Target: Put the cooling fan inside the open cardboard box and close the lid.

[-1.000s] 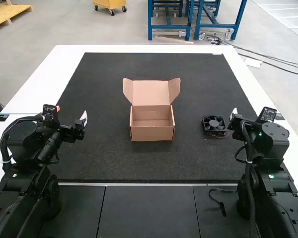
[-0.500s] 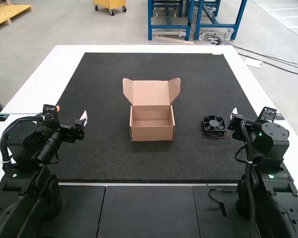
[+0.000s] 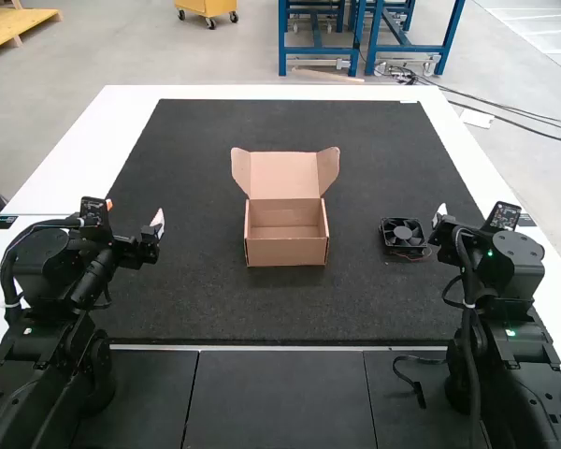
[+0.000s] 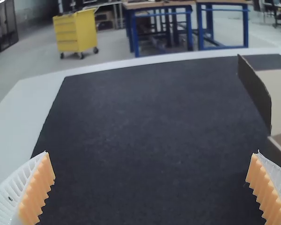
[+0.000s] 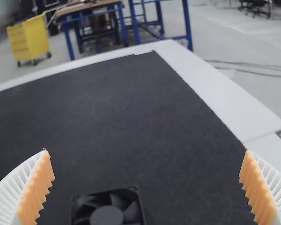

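An open cardboard box [image 3: 286,231] stands in the middle of the black mat, its lid [image 3: 284,172] tipped up at the back; its side edge [image 4: 255,86] shows in the left wrist view. A black cooling fan [image 3: 403,235] lies flat on the mat to the box's right, just in front of my right gripper [image 3: 440,223]. That fan [image 5: 108,209] sits beyond the wide-apart ribbed fingers [image 5: 29,192] of the open right gripper [image 5: 145,190]. My left gripper [image 3: 133,217] rests open near the mat's left edge, with nothing between its fingers [image 4: 35,187].
The black mat [image 3: 280,131] covers most of the white table [image 3: 84,131], with bare mat all around the box. White table margin runs along both sides.
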